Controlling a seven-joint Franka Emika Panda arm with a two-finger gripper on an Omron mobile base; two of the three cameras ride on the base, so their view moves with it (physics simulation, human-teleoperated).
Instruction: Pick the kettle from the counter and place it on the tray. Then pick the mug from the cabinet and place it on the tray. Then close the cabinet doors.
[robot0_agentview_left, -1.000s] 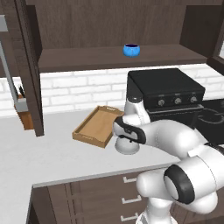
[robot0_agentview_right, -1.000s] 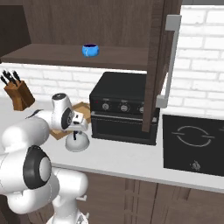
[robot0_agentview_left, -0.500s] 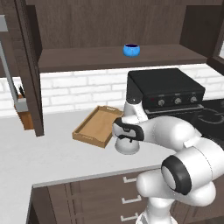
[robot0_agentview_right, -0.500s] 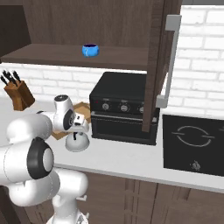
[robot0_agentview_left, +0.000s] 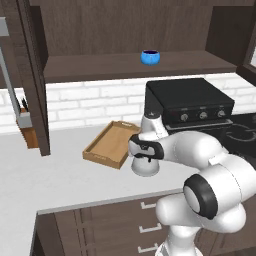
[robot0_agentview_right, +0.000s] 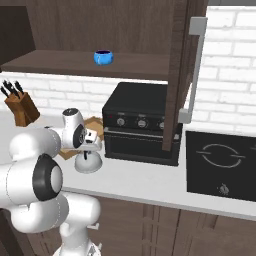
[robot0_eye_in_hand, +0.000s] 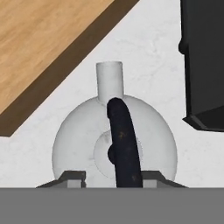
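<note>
You have the counter (robot0_agentview_left: 60, 175) as your landmark; above it the cabinet (robot0_agentview_left: 125, 30) stands open, so the mug (robot0_agentview_left: 150, 56) waits on the shelf for its later turn; on the counter the tray (robot0_agentview_left: 111, 145) lies just beside the kettle (robot0_agentview_left: 145, 165), a short carry away; the gripper (robot0_agentview_left: 144, 150) hangs straight over the kettle's arched handle, fingers either side of it, the likely grasp point; whether they have closed on it you cannot tell.
</note>
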